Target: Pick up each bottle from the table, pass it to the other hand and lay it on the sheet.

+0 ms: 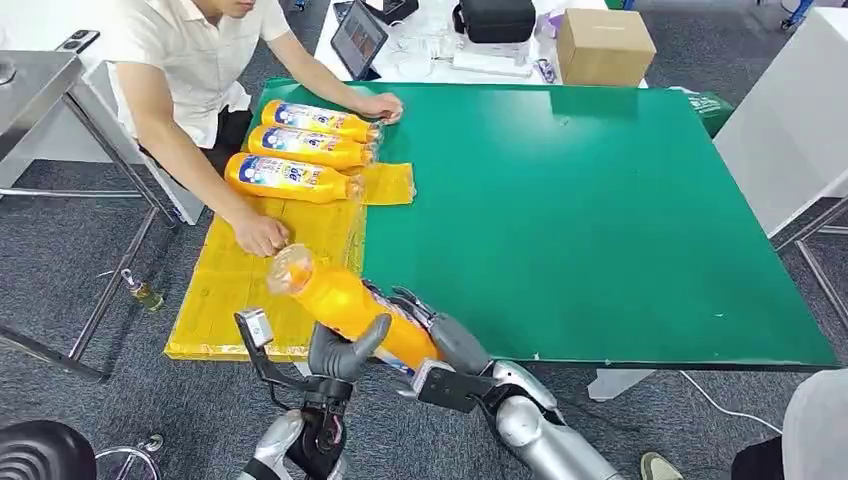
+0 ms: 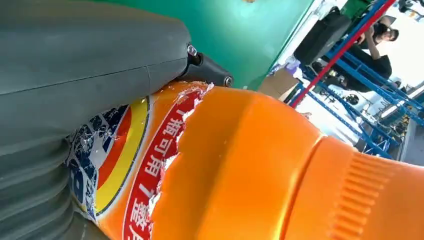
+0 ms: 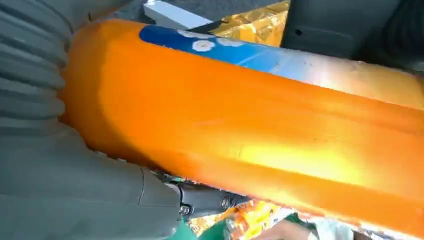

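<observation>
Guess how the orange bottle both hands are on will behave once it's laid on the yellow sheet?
The orange bottle looks round-bodied, so it may roll on the yellow sheet. It looks full, so probably heavy for its size. Its glossy plastic could slip between the left hand and right hand.

A person in a white shirt (image 1: 190, 50) leans over the table's far-left side. A cardboard box (image 1: 604, 45), a tablet (image 1: 357, 37) and a black bag (image 1: 497, 19) sit behind.
</observation>
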Available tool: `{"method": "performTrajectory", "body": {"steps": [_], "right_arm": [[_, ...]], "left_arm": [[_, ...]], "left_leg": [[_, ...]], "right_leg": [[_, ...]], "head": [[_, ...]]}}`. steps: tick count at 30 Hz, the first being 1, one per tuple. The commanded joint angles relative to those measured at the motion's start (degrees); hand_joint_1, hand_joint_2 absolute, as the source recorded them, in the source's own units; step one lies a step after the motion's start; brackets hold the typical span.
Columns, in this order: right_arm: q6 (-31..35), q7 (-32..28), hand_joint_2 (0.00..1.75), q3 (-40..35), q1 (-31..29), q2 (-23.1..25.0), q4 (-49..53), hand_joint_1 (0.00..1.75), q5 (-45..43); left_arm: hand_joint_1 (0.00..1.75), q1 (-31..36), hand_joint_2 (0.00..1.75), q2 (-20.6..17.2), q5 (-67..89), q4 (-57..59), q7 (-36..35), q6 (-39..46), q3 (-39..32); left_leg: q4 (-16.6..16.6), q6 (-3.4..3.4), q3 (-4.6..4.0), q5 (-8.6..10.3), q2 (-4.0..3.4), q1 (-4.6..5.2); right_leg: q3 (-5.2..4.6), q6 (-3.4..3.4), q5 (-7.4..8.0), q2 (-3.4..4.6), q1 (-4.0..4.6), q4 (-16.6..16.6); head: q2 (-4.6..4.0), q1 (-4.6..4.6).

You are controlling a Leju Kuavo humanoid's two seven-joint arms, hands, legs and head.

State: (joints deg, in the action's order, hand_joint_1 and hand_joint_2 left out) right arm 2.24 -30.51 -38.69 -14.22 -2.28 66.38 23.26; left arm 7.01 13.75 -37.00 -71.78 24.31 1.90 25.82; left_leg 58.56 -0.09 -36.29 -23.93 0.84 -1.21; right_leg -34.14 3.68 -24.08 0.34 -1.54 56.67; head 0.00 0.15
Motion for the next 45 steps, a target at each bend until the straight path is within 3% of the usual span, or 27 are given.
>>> {"method": "performTrajectory", "body": {"steps": [1,2,4,7,9,11,14,18,21,22,27,39,42,45], "right_arm": [[3.39,-0.47,1.75,-0.61,1.55,1.55,-1.91,0.0,0.72],[6.33,0.91,1.75,0.67,2.09,2.03,-1.68,0.0,1.36],[24.48,3.61,1.75,5.66,4.06,4.89,-0.38,0.0,8.6],[37.5,1.47,1.75,9.95,5.58,6.88,5.03,0.0,8.97],[37.76,-6.82,1.75,26.34,9.96,15.15,13.11,0.0,17.32],[37.76,-9.49,1.75,32.45,10.62,17.58,18.01,0.0,16.88],[37.76,-9.49,1.75,35.68,10.99,18.94,28.16,0.0,16.7],[37.76,-9.49,1.75,35.77,10.87,19.69,30.77,0.0,13.72],[37.76,-9.49,1.75,37.15,10.05,20.86,36.38,0.0,13.31],[37.76,-9.49,1.75,35.77,9.87,20.2,36.97,0.0,11.26],[37.76,-9.49,1.75,31.82,10.04,19.11,34.46,0.0,8.85],[37.76,-9.49,1.75,30.01,10.39,18.43,33.01,0.0,7.37],[37.76,-9.49,1.75,28.86,10.43,17.03,30.78,0.0,4.33],[37.76,-9.49,1.75,26.8,9.62,15.39,28.24,0.0,1.98]], "left_arm": [[1.75,3.4,1.75,-2.58,-0.81,0.31,-0.43,-0.21,-4.66],[1.75,3.73,1.75,-2.74,0.26,0.99,-0.94,1.26,-4.58],[1.75,3.9,1.75,-4.1,0.23,3.02,-4.01,7.46,-8.36],[1.75,5.05,1.75,-5.99,1.09,5.57,-4.22,8.88,-11.6],[1.75,8.06,1.75,-7.32,10.06,9.32,-3.6,15.59,-9.5],[1.75,11.81,1.75,-7.98,22.89,14.14,-0.99,22.08,-6.58],[1.75,16.18,1.75,-7.86,34.61,20.02,-2.46,24.38,-5.06],[1.75,18.81,1.75,-8.33,40.84,23.52,-4.09,26.15,-4.06],[1.75,21.99,1.75,-8.54,44.55,28.04,-7.38,22.78,-4.63],[1.75,24.73,1.75,-9.63,51.56,31.42,-9.54,25.79,-1.86],[1.75,29.21,1.75,-9.88,61.37,35.97,-12.31,27.87,-1.3],[1.75,31.34,1.75,-9.94,68.04,36.08,-14.04,28.22,0.76],[1.75,34.77,1.75,-10.18,83.26,38.94,-23.41,22.54,6.24],[1.75,39.93,1.75,-8.03,93.51,46.55,-30.25,12.84,10.64]], "left_leg": [[-0.05,0.04,0.23,-0.06,-0.06,-0.04],[-0.05,0.03,0.17,-0.04,-0.07,-0.04],[-0.06,0.03,0.16,-0.03,-0.06,-0.03],[-0.09,0.04,0.29,-0.06,-0.18,-0.03],[-0.04,0.02,0.13,-0.05,-0.15,0.02],[0.0,0.01,0.04,0.0,0.05,-0.01],[0.01,0.04,0.09,0.0,0.12,-0.07],[0.0,0.08,0.13,0.0,0.02,-0.02],[-0.02,0.08,0.24,-0.01,0.02,-0.05],[0.02,0.05,0.11,0.03,0.02,0.03],[-0.07,0.1,0.4,0.09,-0.12,-0.08],[-0.03,-0.05,0.3,0.19,-0.34,-0.15],[-0.07,-0.01,0.39,0.16,-0.29,-0.18],[-0.03,-0.02,0.32,0.2,-0.23,-0.2]], "right_leg": [[0.23,-0.17,-0.05,-0.02,0.08,-0.06],[0.17,-0.14,-0.03,-0.01,0.07,-0.06],[0.16,-0.13,-0.02,-0.01,0.06,-0.06],[0.24,-0.21,-0.03,0.08,0.07,-0.07],[0.06,-0.18,-0.05,0.08,0.02,0.06],[-0.01,-0.18,-0.08,-0.15,0.04,0.11],[0.09,-0.19,-0.09,-0.23,0.09,0.07],[0.15,-0.14,-0.03,-0.1,0.03,0.04],[0.25,-0.36,0.04,-0.13,0.06,0.02],[0.07,-0.29,0.07,-0.11,0.01,0.1],[0.35,-0.46,0.13,-0.03,0.15,-0.03],[0.2,-0.49,0.21,0.05,0.23,0.01],[0.35,-0.57,0.17,-0.03,0.27,-0.04],[0.28,-0.58,0.2,-0.1,0.3,0.0]], "head": [[0.0,0.02],[0.0,0.0],[0.0,0.0],[0.0,0.07],[0.0,-0.02],[0.0,0.0],[0.0,-0.04],[0.0,0.04],[0.0,0.02],[0.0,0.0],[0.0,0.02],[0.0,0.0],[0.0,0.02],[0.0,0.0]]}}
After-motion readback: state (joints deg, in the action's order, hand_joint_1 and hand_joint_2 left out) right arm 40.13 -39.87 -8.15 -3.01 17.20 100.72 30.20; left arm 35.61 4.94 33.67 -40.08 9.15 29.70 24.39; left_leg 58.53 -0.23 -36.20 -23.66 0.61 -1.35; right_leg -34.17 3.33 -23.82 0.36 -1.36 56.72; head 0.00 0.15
